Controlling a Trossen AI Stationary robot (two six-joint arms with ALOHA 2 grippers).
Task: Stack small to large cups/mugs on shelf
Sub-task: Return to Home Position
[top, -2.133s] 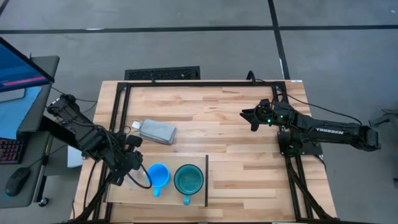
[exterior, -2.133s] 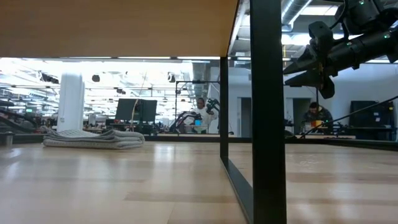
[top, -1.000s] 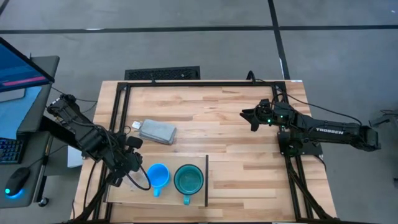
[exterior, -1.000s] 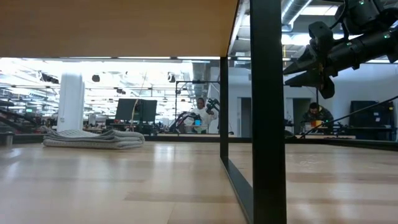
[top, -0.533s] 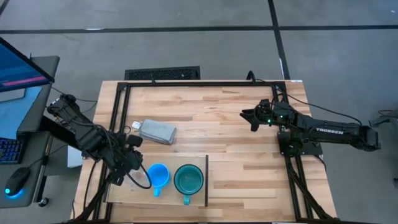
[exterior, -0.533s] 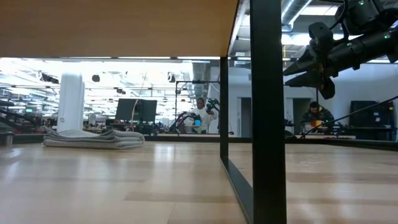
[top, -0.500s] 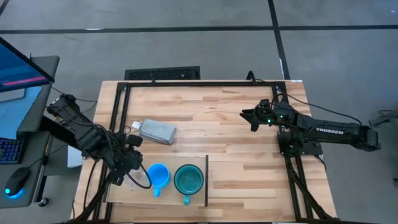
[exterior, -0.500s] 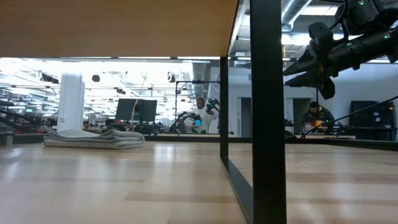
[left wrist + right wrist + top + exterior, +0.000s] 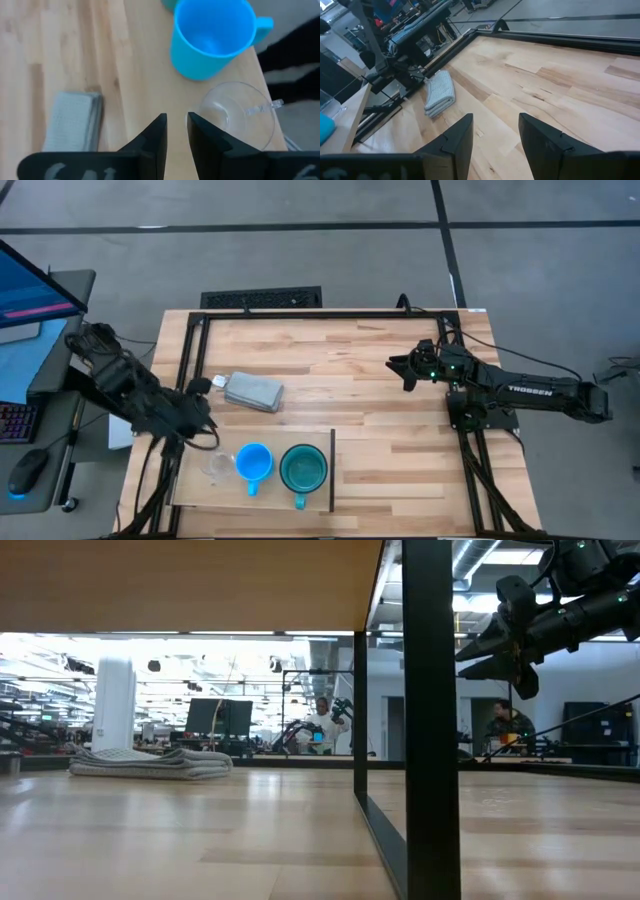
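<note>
Three vessels stand upright in a row on the light-wood shelf (image 9: 200, 495). They are the small clear cup (image 9: 217, 466), the blue mug (image 9: 253, 463) and the teal mug (image 9: 303, 468), none inside another. My left gripper (image 9: 200, 423) hovers past the shelf's far left corner and touches nothing. In its wrist view the left gripper (image 9: 176, 125) shows only a narrow gap between its fingers, with the clear cup (image 9: 237, 112) and the blue mug (image 9: 210, 37) ahead. My right gripper (image 9: 395, 367) waits open and empty above the table's far right part.
A grey folded block (image 9: 252, 391) lies on the tabletop just beyond the shelf; it also shows in the low view (image 9: 150, 762). The shelf's thin dark edge (image 9: 333, 470) runs along its right side. In the low view its dark leg (image 9: 430, 720) stands on the table. A black frame (image 9: 320, 313) borders the table.
My left gripper has drawn back from the clear cup, up and toward the table's far left. The cup, covered by the gripper before, now stands alone on the shelf to the left of the blue mug.
</note>
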